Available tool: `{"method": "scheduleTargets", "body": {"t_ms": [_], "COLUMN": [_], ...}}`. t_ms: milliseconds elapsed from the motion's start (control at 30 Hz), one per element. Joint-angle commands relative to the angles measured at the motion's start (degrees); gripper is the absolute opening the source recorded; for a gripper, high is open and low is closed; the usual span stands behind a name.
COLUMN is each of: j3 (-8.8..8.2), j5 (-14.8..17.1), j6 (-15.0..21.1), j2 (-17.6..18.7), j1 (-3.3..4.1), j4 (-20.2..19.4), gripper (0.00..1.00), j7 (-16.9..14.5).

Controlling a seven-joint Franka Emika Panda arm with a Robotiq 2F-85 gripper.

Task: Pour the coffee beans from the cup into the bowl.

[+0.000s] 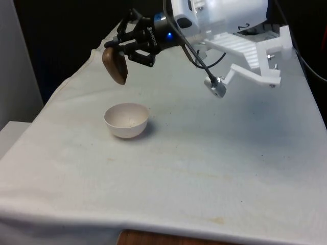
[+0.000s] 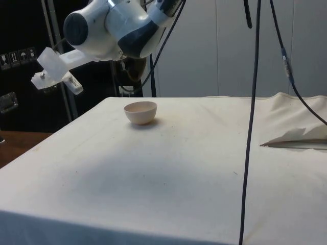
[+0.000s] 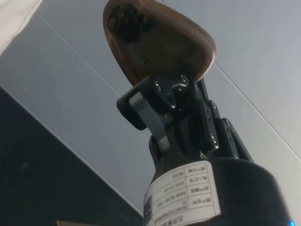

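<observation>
My gripper [image 1: 119,51] is shut on a brown cup [image 1: 115,65] and holds it in the air, tipped steeply onto its side. In the wrist view the cup [image 3: 157,44] is clamped at its rim between the fingers [image 3: 141,110], and dark coffee beans [image 3: 126,21] show inside its mouth. A white bowl [image 1: 126,120] stands on the cloth below the cup, slightly nearer the camera. Seen from the side, the bowl [image 2: 140,112] sits at the table's far end, with the cup [image 2: 134,69] half hidden behind the arm above it.
A silver camera on the arm's white bracket is held over the table to the front view's right of the bowl. Black cables [image 2: 253,102] hang down in the side view's foreground. The cloth [image 2: 299,137] is rumpled at the side view's right edge.
</observation>
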Motion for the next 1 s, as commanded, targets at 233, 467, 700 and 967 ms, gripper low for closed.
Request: {"method": "scheduleTargets", "body": {"t_ms": [233, 467, 700, 967], "j3": [1.09, 2.12, 2.98, 3.95], "j5": [-2.7, -4.8, -6.8, -9.0], "j6": [-3.0, -5.4, -7.7, -10.4], "j2": [0.9, 1.5, 2.1, 2.9], "j1": [0.29, 0.23, 0.29, 0.29], "j4": [0.2, 0.2, 0.3, 0.3], "gripper": [0.0, 0.0, 0.0, 0.0], "j7": [1.3, 2.3, 3.2, 4.1]}}
